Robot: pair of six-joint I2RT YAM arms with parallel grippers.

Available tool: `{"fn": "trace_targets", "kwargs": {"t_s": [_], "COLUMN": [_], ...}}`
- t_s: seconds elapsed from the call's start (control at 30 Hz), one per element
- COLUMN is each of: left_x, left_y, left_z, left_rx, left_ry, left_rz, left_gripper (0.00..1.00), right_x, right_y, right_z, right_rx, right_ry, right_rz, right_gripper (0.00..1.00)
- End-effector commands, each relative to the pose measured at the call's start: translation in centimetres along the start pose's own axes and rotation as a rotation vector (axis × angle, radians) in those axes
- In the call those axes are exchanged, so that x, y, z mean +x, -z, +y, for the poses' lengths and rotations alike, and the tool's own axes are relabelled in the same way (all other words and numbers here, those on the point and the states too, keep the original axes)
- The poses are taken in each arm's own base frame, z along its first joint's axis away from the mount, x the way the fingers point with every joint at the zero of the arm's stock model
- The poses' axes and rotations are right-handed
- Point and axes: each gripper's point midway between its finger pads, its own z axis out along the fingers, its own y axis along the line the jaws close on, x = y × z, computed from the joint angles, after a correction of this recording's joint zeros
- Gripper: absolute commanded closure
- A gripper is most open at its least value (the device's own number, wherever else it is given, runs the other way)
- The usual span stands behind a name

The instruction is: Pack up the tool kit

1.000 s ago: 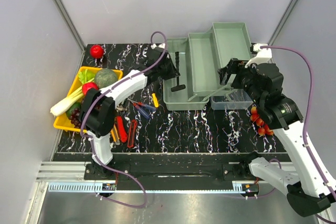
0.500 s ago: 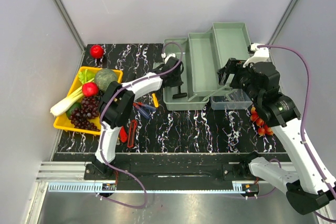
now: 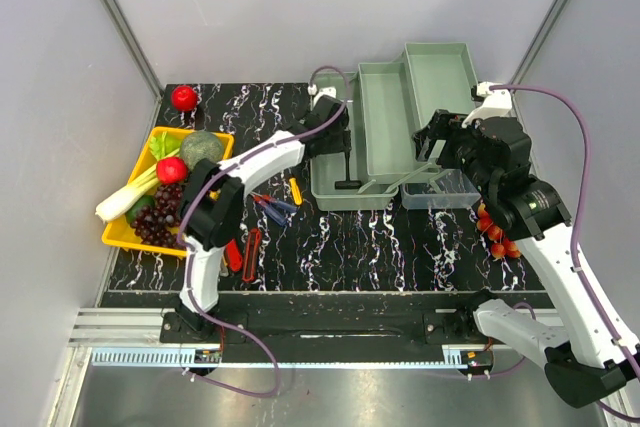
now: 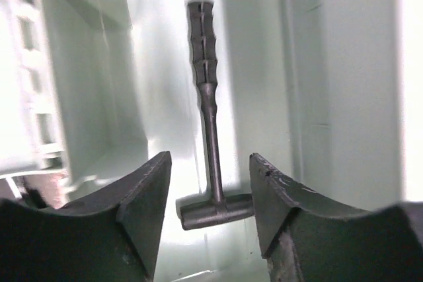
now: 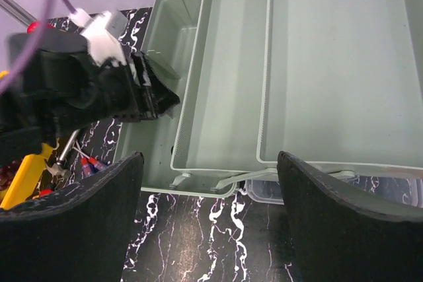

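Observation:
The pale grey-green toolbox (image 3: 322, 189) stands open at the back of the table, its two trays (image 3: 385, 117) swung out to the right. A dark hammer (image 3: 346, 169) lies flat on the floor of the bottom compartment. My left gripper (image 3: 335, 132) hovers over that compartment. In the left wrist view the hammer (image 4: 206, 110) lies below my left gripper (image 4: 210, 196), whose jaws stand apart on either side of its head without clamping it. My right gripper (image 5: 211, 209) is open and empty, above the table just in front of the trays (image 5: 228, 84).
Loose tools lie left of the box: blue-handled pliers (image 3: 272, 205), a yellow-handled tool (image 3: 295, 190) and red-handled tools (image 3: 250, 252). The clear lid (image 3: 445, 189) lies right of the box. A yellow tray of vegetables (image 3: 118, 237) stands at the left. Small red fruits (image 3: 495, 232) lie at the right.
My left gripper carried the hammer rightward over the box, then its jaws opened. The hammer now lies loose in the bottom compartment. The right arm stayed put.

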Motion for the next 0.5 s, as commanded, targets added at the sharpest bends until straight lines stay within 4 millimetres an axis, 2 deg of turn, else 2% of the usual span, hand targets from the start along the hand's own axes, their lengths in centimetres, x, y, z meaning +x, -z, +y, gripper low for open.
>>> {"fn": "trace_targets", "kwargs": {"t_s": [0.0, 0.1, 0.17, 0.23, 0.3, 0.37, 0.47], "left_x": [-10.3, -11.3, -11.8, -11.9, -11.6, -12.2, -12.0], "left_y": [9.9, 12.5, 13.6, 14.4, 14.9, 16.2, 17.1], "left_z": [-2.4, -0.9, 0.8, 3.0, 6.0, 9.0, 11.7], "left_rx": [0.073, 0.067, 0.051, 0.028, -0.025, -0.080, -0.110], "left_ry": [-0.065, -0.127, -0.144, -0.151, -0.134, -0.075, -0.080], "left_rz": [-0.284, -0.314, -0.315, -0.306, -0.294, -0.294, -0.297], "left_gripper": [0.43, 0.34, 0.30, 0.26, 0.15, 0.06, 0.01], "right_x": [-1.8, -1.6, -1.6, -1.6, -1.6, -2.0, -2.2], "right_y": [0.2, 0.2, 0.2, 0.1, -0.2, -0.3, -0.7], "right_z": [0.2, 0.2, 0.3, 0.5, 0.7, 0.7, 1.0], "right_rx": [0.003, 0.002, -0.003, -0.012, -0.018, -0.015, -0.022], "right_ry": [-0.029, -0.036, -0.044, -0.051, -0.055, -0.058, -0.056], "right_rz": [-0.053, -0.050, -0.054, -0.058, -0.059, -0.069, -0.062], "right_gripper": [0.13, 0.13, 0.13, 0.11, 0.08, 0.08, 0.08]}}
